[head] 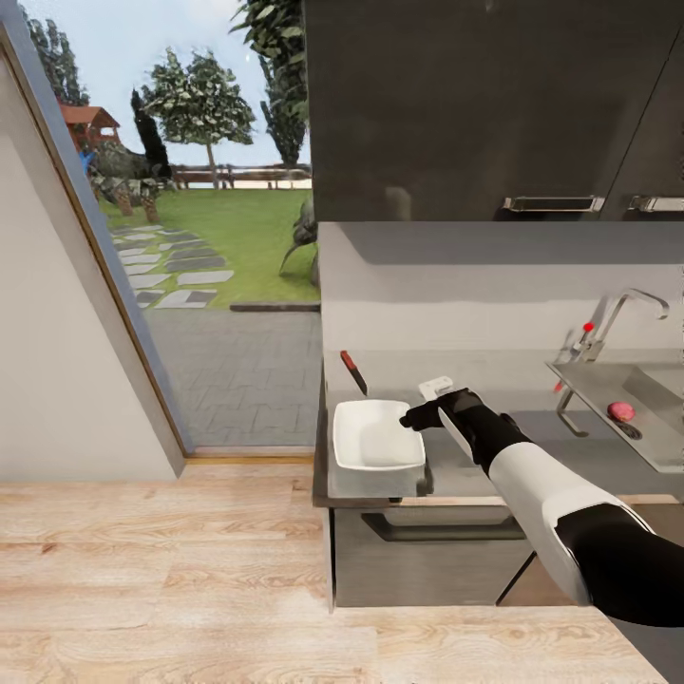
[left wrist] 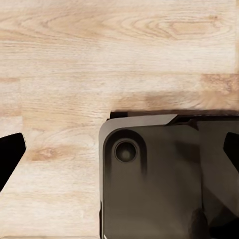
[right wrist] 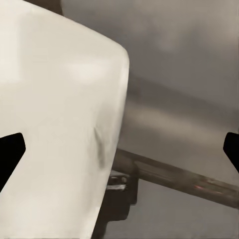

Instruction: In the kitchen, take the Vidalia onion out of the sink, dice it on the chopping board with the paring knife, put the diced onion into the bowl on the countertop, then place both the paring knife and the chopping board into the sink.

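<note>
Right gripper [head: 410,419] touches bowl's [head: 366,446] rim — knife [head: 353,371] (behind) apart.

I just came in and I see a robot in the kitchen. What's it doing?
The robot is reaching its right hand across the counter, right at the edge of the white bowl. A little knife lies on the counter behind the bowl. A reddish onion sits in the sink by the tap. Nothing is cut yet.
</note>
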Robot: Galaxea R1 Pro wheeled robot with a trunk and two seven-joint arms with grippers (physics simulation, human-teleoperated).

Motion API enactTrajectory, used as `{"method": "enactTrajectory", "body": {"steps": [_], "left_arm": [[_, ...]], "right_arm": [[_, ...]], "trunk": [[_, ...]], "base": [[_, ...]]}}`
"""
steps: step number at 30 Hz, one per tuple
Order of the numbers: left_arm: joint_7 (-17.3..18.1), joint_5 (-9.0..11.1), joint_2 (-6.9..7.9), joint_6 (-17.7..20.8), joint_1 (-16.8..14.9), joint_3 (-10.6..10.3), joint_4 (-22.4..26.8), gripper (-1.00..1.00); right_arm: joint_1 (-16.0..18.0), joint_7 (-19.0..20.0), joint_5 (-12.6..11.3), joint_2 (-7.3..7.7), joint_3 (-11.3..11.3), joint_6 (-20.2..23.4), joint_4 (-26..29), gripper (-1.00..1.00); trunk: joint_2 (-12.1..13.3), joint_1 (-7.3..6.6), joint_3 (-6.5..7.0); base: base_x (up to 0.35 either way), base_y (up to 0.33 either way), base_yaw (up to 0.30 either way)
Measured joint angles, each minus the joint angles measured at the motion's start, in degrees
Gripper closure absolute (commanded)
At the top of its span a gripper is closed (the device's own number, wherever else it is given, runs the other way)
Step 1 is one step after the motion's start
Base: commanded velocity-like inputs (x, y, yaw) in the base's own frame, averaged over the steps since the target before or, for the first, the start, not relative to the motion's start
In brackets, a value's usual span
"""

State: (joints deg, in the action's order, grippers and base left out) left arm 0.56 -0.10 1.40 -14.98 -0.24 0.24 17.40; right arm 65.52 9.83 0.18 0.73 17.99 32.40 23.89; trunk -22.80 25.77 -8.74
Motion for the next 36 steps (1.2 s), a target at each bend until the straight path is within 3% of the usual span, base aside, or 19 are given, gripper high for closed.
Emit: {"method": "enactTrajectory", "body": {"steps": [13,23,30,36], "left_arm": [[0.0,-0.1,0.0,0.0,0.0,0.0,0.0,-1.0],[0.0,-0.1,0.0,-0.1,0.0,0.0,0.0,-1.0],[0.0,-0.1,0.0,-0.1,0.0,0.0,0.0,-1.0],[0.0,-0.1,0.0,-0.1,0.0,0.0,0.0,-1.0]], "right_arm": [[0.0,0.0,0.0,0.37,-0.4,-0.1,3.3,-1.0],[-0.1,1.8,-0.3,4.48,-0.3,-0.4,10.6,-1.0],[-0.8,2.7,-0.3,6.27,-0.3,-9.9,10.4,-1.0],[-6.2,2.7,-1.1,7.15,-0.5,-17.8,9.9,-1.0]], "trunk": [[0.0,-0.02,0.0],[0.0,-0.02,0.0],[0.0,-0.02,0.0],[0.0,-0.02,-0.01]], "base": [[-0.053,0.033,0.0],[0.0,0.0,0.0],[0.0,0.0,0.0],[0.0,0.0,0.0]]}}
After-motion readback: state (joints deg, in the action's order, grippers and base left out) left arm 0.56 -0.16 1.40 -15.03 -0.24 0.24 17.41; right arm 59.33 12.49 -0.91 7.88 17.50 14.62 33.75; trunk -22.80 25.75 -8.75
